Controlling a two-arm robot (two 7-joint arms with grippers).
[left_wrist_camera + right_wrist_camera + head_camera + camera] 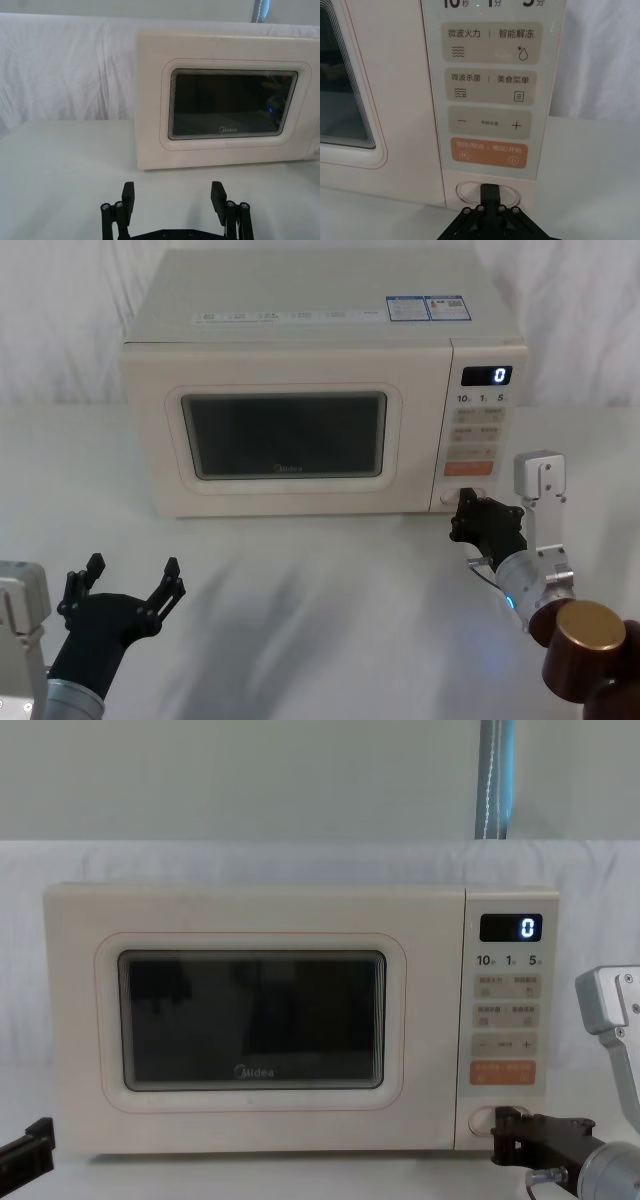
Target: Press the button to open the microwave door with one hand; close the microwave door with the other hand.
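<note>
The microwave door (285, 435) is shut flush with the cream body; in the chest view the microwave door (250, 1020) shows its dark window and logo. The cream oval button (466, 191) sits at the bottom of the control panel, under the orange key (489, 152). My right gripper (490, 189) is shut, its joined tips over the middle of the button; whether they touch it I cannot tell. In the chest view the right gripper (497, 1122) is level with the button (480, 1117). My left gripper (133, 570) hangs open near the table's front left, well short of the door.
The microwave (320, 300) stands on a white cloth-covered table (300, 590) with a white backdrop behind. The display (511, 927) reads 0. Open table lies between my left gripper (173, 192) and the microwave door (232, 107).
</note>
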